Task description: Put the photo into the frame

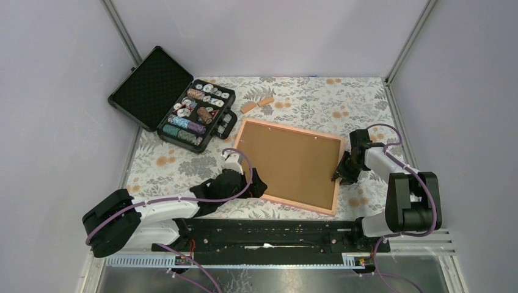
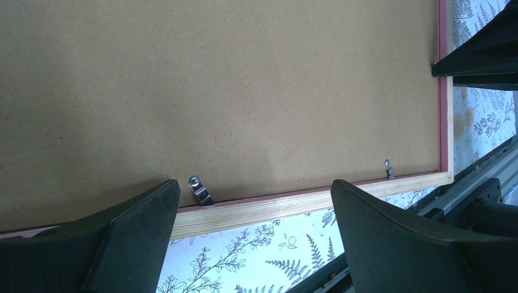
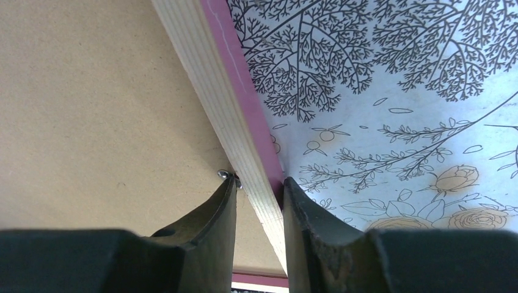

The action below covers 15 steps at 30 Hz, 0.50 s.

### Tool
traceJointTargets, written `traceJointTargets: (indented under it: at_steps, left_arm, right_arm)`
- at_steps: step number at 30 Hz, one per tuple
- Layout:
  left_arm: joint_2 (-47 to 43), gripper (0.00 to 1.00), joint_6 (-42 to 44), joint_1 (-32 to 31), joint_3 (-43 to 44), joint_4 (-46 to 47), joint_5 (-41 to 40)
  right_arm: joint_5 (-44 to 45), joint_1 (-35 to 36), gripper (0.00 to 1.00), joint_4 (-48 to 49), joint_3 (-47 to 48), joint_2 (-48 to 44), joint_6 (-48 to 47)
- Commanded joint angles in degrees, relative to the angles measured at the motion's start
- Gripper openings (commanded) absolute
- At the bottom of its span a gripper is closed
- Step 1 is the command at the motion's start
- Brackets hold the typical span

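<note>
The frame [image 1: 287,202] lies back-up on the floral cloth, a plain brown board [image 1: 290,162] filling it. The photo is hidden. My right gripper [image 1: 342,174] is at the frame's right rail. In the right wrist view it [image 3: 259,181] pinches the pale rail [image 3: 214,91], one finger inside beside a metal clip and the other against the pink outer side. My left gripper [image 1: 256,183] stands wide open at the frame's near edge. In the left wrist view its fingers [image 2: 255,186] straddle the rail [image 2: 269,207] and a clip [image 2: 200,190] without touching them.
An open black case [image 1: 195,116] holding rolls of chips stands at the back left, its lid [image 1: 146,85] leaning toward the wall. Two small wooden blocks [image 1: 256,105] lie behind the frame. Grey walls enclose the table, and a black mounting rail [image 1: 269,235] runs along the near edge.
</note>
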Motion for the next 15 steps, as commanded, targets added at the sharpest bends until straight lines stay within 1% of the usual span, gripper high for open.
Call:
traceJointTargets:
  at_steps: [1,6,15]
  left_arm:
    - [-1.3,0.99,0.1,0.2,-0.9,2.4,0.2]
    - [-1.5,0.99,0.1,0.2,-1.0,2.3,0.3]
    - [-1.8,0.99,0.1,0.2,-1.1,2.3,0.1]
  right_arm:
    - [1.0,0.9,0.3,-1.2,0.4,1.6,0.9]
    - [3.1,0.9,0.2,-1.4,0.8,1.5,0.7]
    - [8.5,0.9,0.11,-0.8,1.0,-0.6,1.2]
